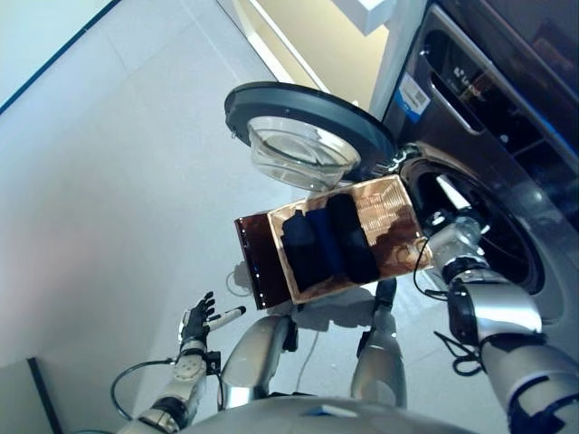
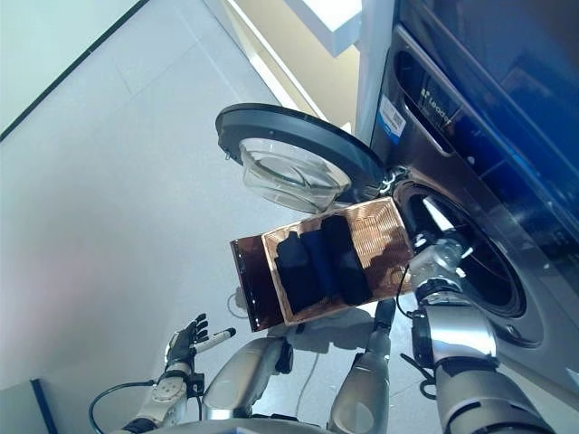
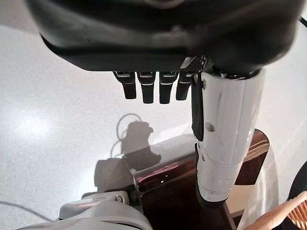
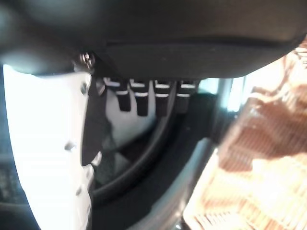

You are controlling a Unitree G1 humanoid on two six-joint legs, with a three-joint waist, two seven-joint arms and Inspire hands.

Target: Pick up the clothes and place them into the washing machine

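Pale floor (image 1: 109,163), front-loading washing machine (image 1: 507,136) with door (image 1: 308,113) swung open beside a woven basket (image 1: 389,217).
Dark folded clothes (image 1: 327,242) lie in the basket, which sits on a dark stand (image 1: 253,267) just beside the drum opening (image 1: 470,226). Judged soft, light and limp: take a bunched fold from above, not an edge. Right hand (image 4: 148,98) sits at the drum opening, fingers relaxed, empty. Left hand (image 1: 197,318) hangs low, well apart, fingers extended, empty.

Dark clothes (image 1: 327,246) lie in a woven basket (image 1: 391,217) beside the washing machine (image 1: 493,172), whose door (image 1: 308,122) stands open. The left hand (image 1: 197,318) hangs empty, fingers spread
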